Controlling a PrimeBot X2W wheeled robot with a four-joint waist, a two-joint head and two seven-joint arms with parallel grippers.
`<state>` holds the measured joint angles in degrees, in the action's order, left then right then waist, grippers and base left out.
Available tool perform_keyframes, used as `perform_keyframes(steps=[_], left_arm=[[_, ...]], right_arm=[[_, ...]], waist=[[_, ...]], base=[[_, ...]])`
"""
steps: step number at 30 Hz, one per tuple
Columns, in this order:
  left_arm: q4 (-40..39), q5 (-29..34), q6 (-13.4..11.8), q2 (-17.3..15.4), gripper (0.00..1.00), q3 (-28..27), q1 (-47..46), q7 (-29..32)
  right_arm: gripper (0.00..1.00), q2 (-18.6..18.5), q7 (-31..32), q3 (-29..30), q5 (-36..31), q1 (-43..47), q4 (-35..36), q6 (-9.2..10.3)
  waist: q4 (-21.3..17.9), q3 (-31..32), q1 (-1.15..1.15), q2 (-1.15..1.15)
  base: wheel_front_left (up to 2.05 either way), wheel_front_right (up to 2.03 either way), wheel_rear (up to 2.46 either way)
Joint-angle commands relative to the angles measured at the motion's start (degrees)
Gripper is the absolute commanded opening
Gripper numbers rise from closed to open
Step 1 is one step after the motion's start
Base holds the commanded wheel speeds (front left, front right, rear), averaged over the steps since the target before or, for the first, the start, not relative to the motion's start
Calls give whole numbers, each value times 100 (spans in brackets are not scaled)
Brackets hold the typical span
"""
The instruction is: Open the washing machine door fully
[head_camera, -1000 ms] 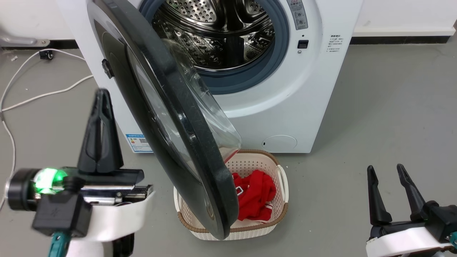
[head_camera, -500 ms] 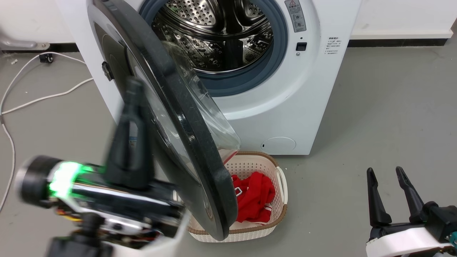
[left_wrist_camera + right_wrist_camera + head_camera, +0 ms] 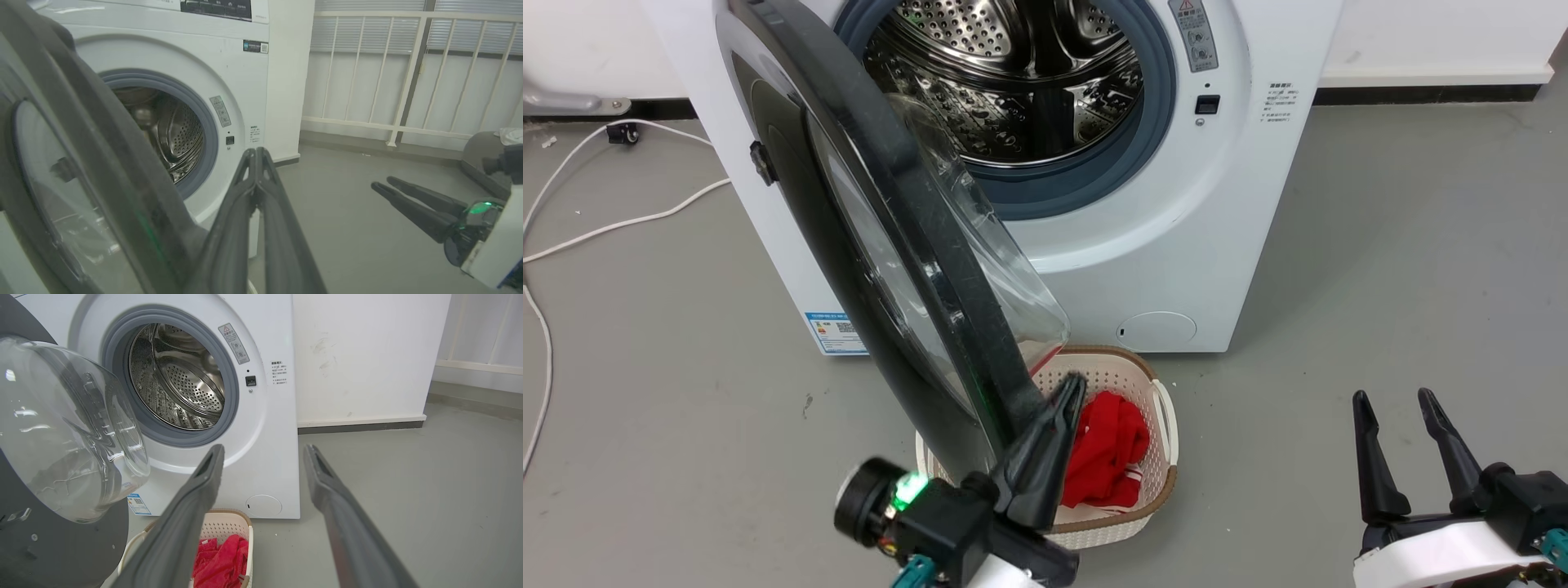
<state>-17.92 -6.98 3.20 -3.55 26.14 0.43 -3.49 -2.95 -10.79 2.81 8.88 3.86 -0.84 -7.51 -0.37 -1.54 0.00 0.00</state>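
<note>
So here's where I'm at with the washing machine door [image 3: 915,212]: it stands about halfway open on the washing machine [image 3: 1176,245], hinged on my left. From my head it's nearly edge-on, the black rim running diagonally down toward the basket [image 3: 1123,371] with the red clothes [image 3: 1111,441] in it. The drum [image 3: 1013,82] is in plain sight, but the door isn't fully back, so I'd call the job roughly half done.

My left claw [image 3: 1075,384] is pinched completely together with nothing in it, both fingers pressed into one blade. That makes sense to me: there's nothing obvious to grab on the inside of the door, so a closed-up claw works better as a pusher. It sits on the drum side of the rim's lower end, right above the basket, slanting up to the right, across the rim's line. From the left wrist the rim looks to be against the finger low down, but it's blurry there, so I can't swear we're touching.

My right claw [image 3: 1392,396] is spread wide and empty, low over the floor [image 3: 1380,245], well off to the right and out of the door's swing.

Next move as I see it: sweep the left claw out to my left and take the door along. The rim is glossy, so I could slip off it
</note>
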Motion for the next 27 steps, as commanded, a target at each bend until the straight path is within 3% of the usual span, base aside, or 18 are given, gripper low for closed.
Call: perform_keyframes(steps=[1,9,17,27], left_arm=[[103,-14,-32,-4,0,25,83,42],[1059,-119,-195,28,0,118,-26,-25],[1734,-253,-549,29,0,-4,-368,-290],[1698,-304,-920,-54,0,-152,-73,-447]], right_arm=[[100,13,-7,-14,35,-11,-12,4],[100,14,-14,-54,99,-74,-78,4],[100,13,2,-123,143,-92,-163,4],[100,13,19,-146,196,-62,-208,4]], waist=[[-2,-5,0,0],[-9,-46,0,0],[-90,-46,0,0],[-47,-35,0,0]], base=[[0,0,0],[0,0,0],[0,0,0],[0,0,0]])
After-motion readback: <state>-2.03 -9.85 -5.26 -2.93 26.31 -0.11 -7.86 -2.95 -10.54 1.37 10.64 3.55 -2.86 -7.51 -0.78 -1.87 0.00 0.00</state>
